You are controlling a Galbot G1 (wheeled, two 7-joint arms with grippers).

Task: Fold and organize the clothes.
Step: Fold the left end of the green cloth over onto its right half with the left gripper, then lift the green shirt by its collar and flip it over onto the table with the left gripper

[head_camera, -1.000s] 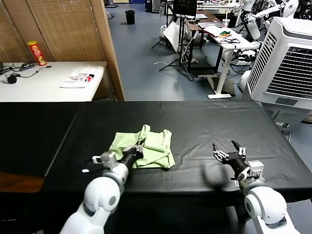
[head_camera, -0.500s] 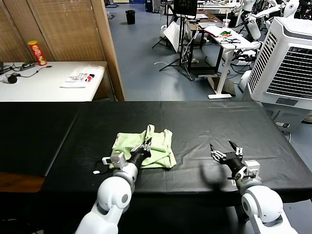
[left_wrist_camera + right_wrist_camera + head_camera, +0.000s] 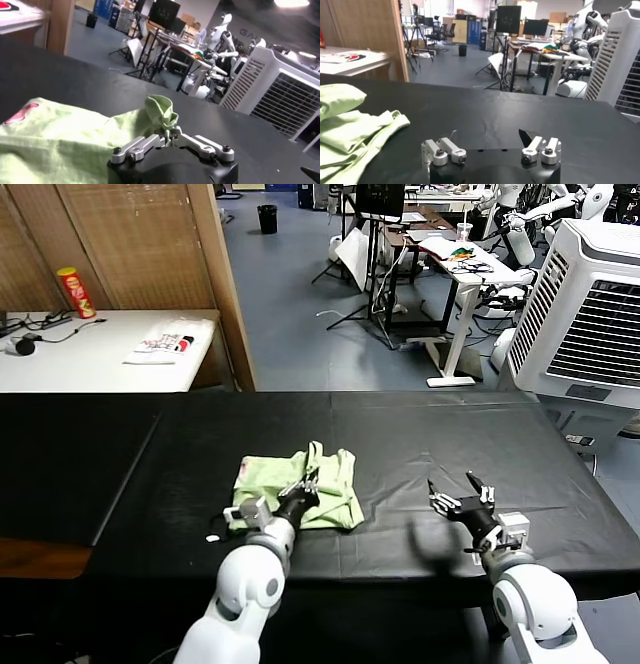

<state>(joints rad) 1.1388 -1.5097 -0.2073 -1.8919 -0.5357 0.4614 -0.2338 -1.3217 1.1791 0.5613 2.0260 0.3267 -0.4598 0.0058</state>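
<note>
Black table (image 3: 420,424); left tool (image 3: 171,136) pinches shirt (image 3: 270,476) fold, right tool (image 3: 458,498) spread.

Black-covered worktable (image 3: 420,434) up front, blue-grey floor (image 3: 300,304) beyond, wooden post (image 3: 222,284) and woven screens (image 3: 120,244) at the back left. White side table (image 3: 90,359) with a red can (image 3: 75,292) and a white cloth (image 3: 165,342); big white cooler unit (image 3: 590,314) on the right. Farther off, desks (image 3: 470,269), tripods and a black bin (image 3: 266,219)
</note>
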